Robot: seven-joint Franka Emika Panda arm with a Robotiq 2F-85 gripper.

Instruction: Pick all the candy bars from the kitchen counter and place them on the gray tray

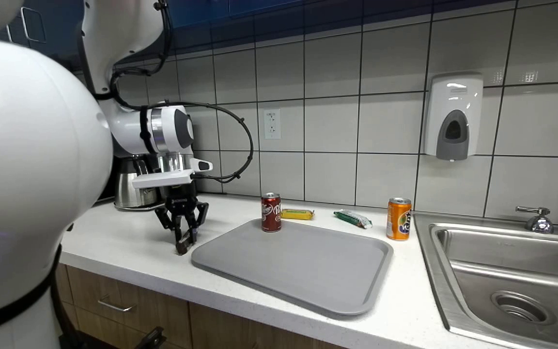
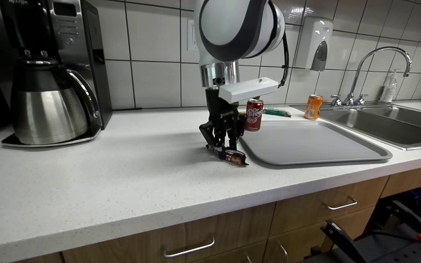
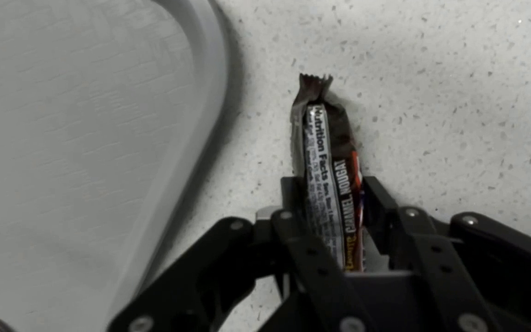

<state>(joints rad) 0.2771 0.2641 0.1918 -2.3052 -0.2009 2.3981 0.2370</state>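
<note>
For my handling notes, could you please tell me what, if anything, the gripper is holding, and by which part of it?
The gripper is still closing on the dark candy bar, to pinch it by its long sides, near mid-length.

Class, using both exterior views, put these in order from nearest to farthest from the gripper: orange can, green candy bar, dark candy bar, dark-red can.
1. Dark candy bar: between the jaws of the gripper.
2. Dark-red can: upright at the back corner of the gray tray.
3. Green candy bar: beyond the tray's back edge.
4. Orange can: upright, beside the sink.
</note>
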